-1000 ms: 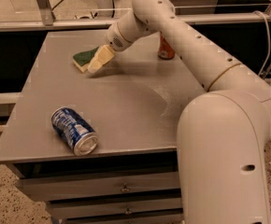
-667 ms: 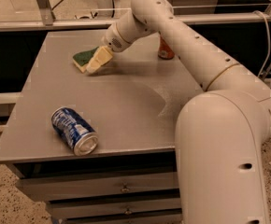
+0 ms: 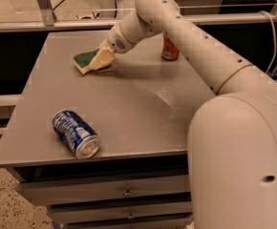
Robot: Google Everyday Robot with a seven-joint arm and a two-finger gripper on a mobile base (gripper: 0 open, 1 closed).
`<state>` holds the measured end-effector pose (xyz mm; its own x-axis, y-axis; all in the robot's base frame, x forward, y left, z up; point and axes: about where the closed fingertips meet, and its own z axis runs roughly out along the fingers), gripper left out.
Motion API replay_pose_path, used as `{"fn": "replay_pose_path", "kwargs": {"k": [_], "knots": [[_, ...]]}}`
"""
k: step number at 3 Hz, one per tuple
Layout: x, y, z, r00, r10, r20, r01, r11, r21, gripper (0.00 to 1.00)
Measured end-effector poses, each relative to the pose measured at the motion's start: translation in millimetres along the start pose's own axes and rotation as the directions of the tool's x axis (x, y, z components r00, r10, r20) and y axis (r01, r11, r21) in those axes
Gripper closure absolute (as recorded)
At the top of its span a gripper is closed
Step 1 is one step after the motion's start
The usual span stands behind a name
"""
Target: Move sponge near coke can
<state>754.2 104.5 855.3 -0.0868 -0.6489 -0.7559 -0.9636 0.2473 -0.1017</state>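
Note:
The sponge [image 3: 84, 59], dark green on top with pale yellow foam below, lies at the table's far left-centre. My gripper [image 3: 102, 59] is down at the sponge's right end, touching and covering that end. The coke can [image 3: 169, 49], red-orange, stands upright at the far side of the table, to the right of the sponge. My arm crosses in front of it and hides its top.
A blue and silver can [image 3: 76, 133] lies on its side near the front left of the grey table [image 3: 138, 109]. My white arm and its bulky base [image 3: 239, 166] fill the right side. Drawers sit under the table's front edge. A rail runs behind the table.

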Motion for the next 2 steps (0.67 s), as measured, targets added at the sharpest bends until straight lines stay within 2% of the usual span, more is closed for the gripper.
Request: {"fn": "replay_pose_path", "kwargs": {"k": [1,2], "knots": [[2,7,-24,1.0,-0.009,-0.008,0.009,0.9993,0.037,0.93],[23,9,-78,0.998,0.026,-0.06,-0.017,0.9891,0.147,1.0]]}}
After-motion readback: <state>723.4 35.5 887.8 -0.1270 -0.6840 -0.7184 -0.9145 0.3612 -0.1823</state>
